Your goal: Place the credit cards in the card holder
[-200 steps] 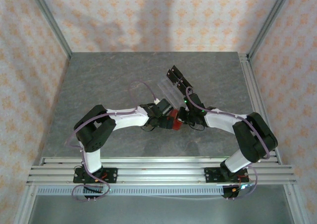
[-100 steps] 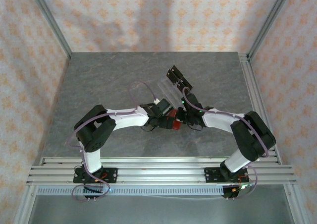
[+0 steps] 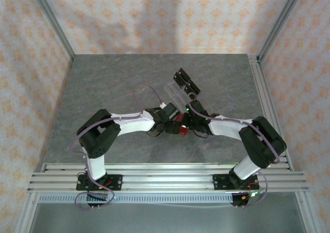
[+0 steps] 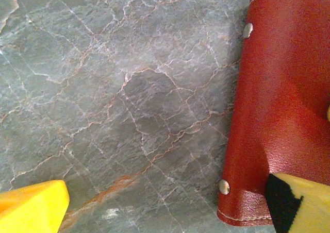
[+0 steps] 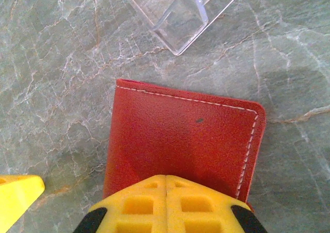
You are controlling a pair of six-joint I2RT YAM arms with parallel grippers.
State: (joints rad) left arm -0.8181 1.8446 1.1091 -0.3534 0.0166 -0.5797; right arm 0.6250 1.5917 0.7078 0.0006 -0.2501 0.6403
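Note:
The red card holder lies flat and closed on the grey marbled table, between the two arms in the top view. My right gripper is shut, its yellow fingertips together over the holder's near edge and nothing between them. My left gripper stands wide open low over the table, one yellow finger on bare stone and the other over the holder's corner by a snap stud. The credit cards are out of view.
A clear plastic stand sits just beyond the holder; in the top view it carries black blocks. Aluminium rails run along the near edge and the right side. Patterned walls enclose the table.
My right gripper has turned a little over the card holder, staying shut. The left arm and the holder have not visibly moved.

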